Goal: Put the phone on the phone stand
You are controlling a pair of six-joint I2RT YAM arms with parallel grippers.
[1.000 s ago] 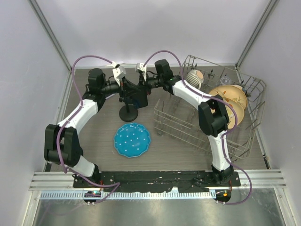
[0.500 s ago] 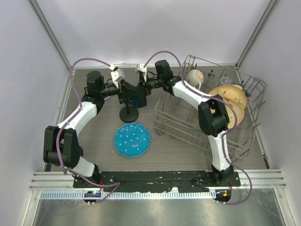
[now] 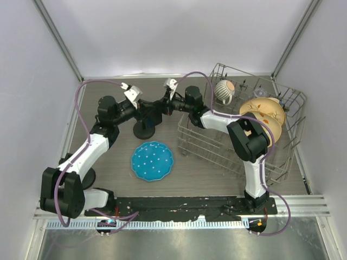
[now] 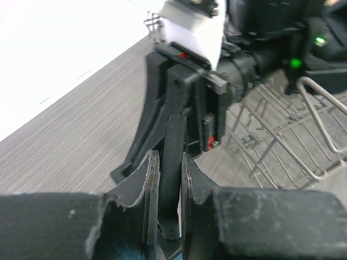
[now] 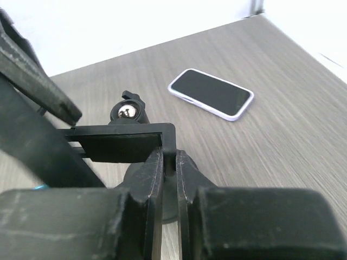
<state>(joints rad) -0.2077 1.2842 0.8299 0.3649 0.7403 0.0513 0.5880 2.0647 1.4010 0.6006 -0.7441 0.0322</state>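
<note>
Two arms met over one black phone stand (image 3: 146,129) near the back of the grey, wood-grained table (image 3: 116,151). From the left, the left gripper (image 4: 169,162) had its scuffed, rubbery black fingers (image 4: 142,179) pressed nearly together on a thin flat panel of the stand, seen edge-on from its wrist camera. The stand rose from a round, matte base on a slim post. In front of it lay a glossy blue scalloped plate (image 3: 152,161) speckled with white dots. The right gripper (image 5: 169,160) was likewise pinched tight on the stand, gripping the corner of a thin black cradle plate beside a shiny metal ball (image 5: 126,111). The phone (image 5: 211,93) lay flat and face-up on the table, apart from the stand. It was a dark glass slab with rounded corners in a pale case, and from overhead I could not pick it out. At the far right stood a wire dish rack (image 3: 206,143) holding a ribbed cream mug (image 3: 224,91) and tan plates (image 3: 265,114).
</note>
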